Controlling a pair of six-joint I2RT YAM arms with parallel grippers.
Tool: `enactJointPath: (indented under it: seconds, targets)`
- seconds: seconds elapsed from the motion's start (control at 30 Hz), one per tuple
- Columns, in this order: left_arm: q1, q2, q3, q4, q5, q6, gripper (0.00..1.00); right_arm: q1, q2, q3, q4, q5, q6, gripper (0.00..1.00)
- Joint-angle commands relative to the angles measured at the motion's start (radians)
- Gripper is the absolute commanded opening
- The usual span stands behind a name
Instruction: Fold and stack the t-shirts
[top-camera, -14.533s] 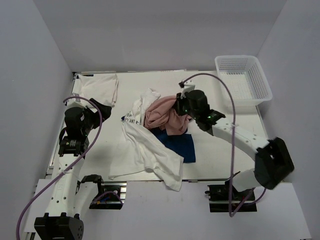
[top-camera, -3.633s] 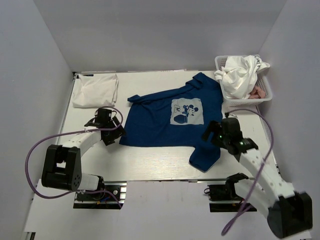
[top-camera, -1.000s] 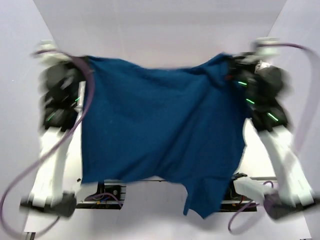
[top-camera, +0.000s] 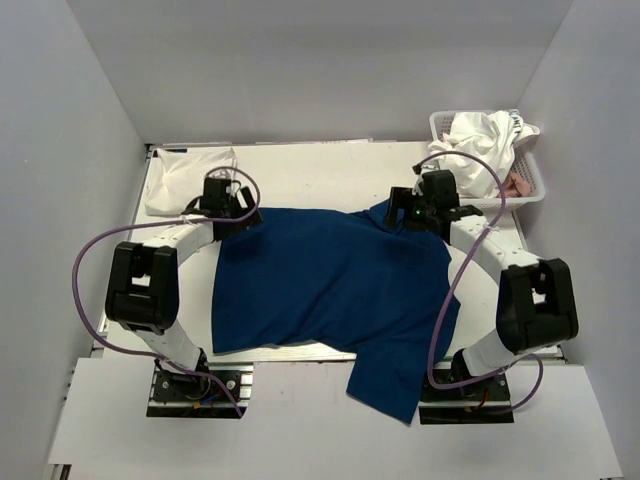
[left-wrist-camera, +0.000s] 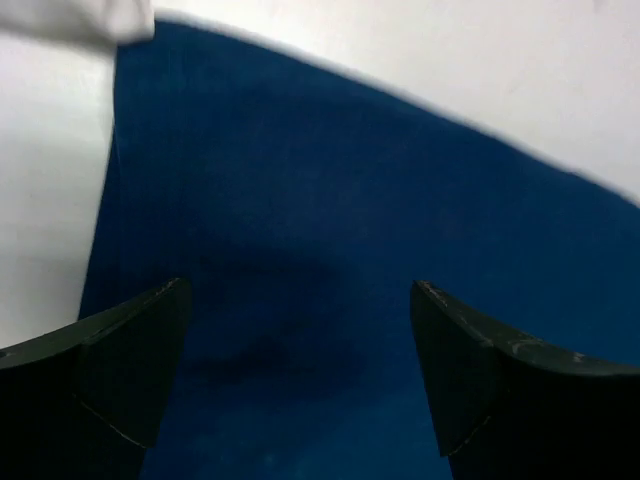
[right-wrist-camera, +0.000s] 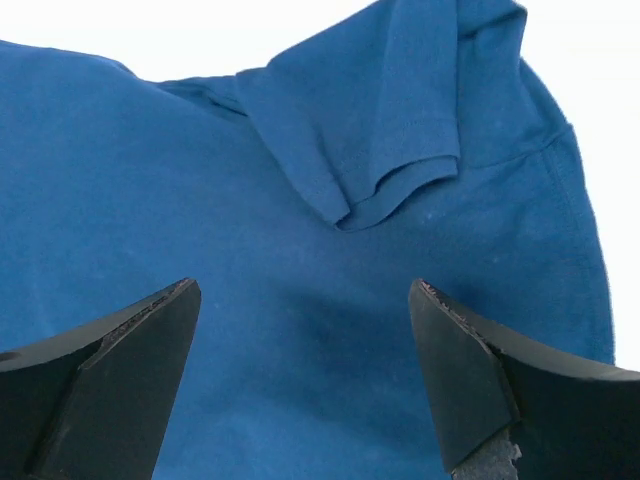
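The navy blue t-shirt (top-camera: 330, 285) lies spread on the table with its plain side up; no print shows. One corner hangs over the front edge (top-camera: 392, 385). My left gripper (top-camera: 236, 216) stands open just above the shirt's far left corner, the cloth (left-wrist-camera: 350, 200) below its empty jaws (left-wrist-camera: 298, 290). My right gripper (top-camera: 406, 216) stands open over the far right corner, where a sleeve (right-wrist-camera: 400, 120) lies folded over; nothing is between its fingers (right-wrist-camera: 300, 285). A folded white t-shirt (top-camera: 190, 180) rests at the far left.
A white mesh basket (top-camera: 528, 180) at the far right holds crumpled white t-shirts (top-camera: 475, 145) and a bit of pink cloth (top-camera: 516, 185). Grey walls enclose the table on three sides. The edge of the white shirt (left-wrist-camera: 80, 18) shows beside the left gripper.
A second ago both grippers held the navy shirt stretched up in the air. They have laid it down flat on the table and opened, letting go of it.
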Motion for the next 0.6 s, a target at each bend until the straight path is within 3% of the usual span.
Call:
enactJointPath:
  seconds: [0.0,0.27,0.47,0.57]
  targets:
    - [-0.001,-0.008,-0.068,0.025,0.062,-0.013,1.0,0.001,0.056,-0.008,0.021,-0.002,0.035,0.9]
    - [-0.001,-0.046,-0.203,0.077,0.065,-0.025,1.0,-0.005,0.203,0.045,0.21,-0.017,0.139,0.9]
    - [-0.001,-0.046,-0.249,0.068,0.03,-0.034,1.0,-0.003,0.387,0.206,0.198,0.003,0.191,0.9]
    - [-0.001,-0.02,-0.24,0.048,0.011,-0.024,1.0,-0.005,0.453,0.272,0.277,0.008,0.233,0.9]
